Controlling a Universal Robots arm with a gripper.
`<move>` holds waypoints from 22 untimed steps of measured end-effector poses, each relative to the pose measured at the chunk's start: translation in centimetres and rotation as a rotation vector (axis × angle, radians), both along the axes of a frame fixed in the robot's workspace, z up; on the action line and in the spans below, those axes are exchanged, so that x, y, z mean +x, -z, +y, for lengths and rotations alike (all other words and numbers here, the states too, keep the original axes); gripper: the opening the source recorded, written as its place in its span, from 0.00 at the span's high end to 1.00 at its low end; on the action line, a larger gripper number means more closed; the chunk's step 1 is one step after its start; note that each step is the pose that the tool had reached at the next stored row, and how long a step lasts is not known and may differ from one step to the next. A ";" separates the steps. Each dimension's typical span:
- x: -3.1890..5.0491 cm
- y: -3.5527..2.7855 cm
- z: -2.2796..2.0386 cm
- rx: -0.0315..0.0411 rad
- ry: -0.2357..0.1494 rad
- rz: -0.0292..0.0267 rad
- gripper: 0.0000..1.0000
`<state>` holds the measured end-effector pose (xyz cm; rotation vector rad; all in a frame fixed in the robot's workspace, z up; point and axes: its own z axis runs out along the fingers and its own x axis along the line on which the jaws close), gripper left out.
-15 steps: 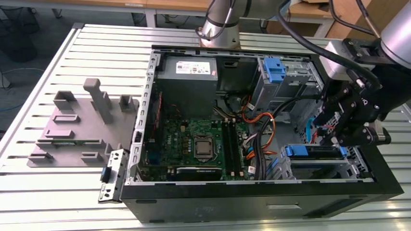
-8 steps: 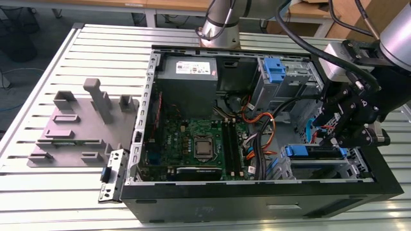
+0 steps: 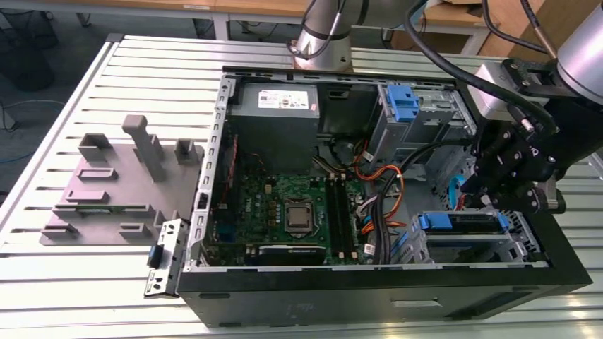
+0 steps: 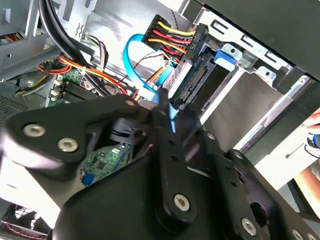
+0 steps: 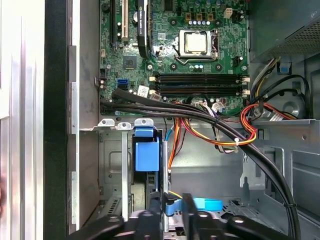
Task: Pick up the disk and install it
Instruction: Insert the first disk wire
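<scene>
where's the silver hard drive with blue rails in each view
Exterior view: silver hard drive with blue rails, lower bay, the exterior view's right.
Second wrist view: connector edge beside the black plug.
First wrist view: blue rail end in the bay.
Shared landmark: orange-red wire bundle.

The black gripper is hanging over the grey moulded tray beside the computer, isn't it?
No. In the exterior view the gripper hangs over the open computer case, at the exterior view's right; the grey moulded tray lies beside it.
</scene>
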<state>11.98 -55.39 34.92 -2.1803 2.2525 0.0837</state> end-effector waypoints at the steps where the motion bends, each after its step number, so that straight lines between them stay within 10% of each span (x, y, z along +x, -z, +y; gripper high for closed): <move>1: 0.00 0.00 0.00 0.0001 0.000 0.0000 0.71; 3: 0.00 0.00 0.00 0.0000 0.000 0.0000 0.83; 22: 0.43 0.35 -0.68 0.0001 0.009 0.0003 0.84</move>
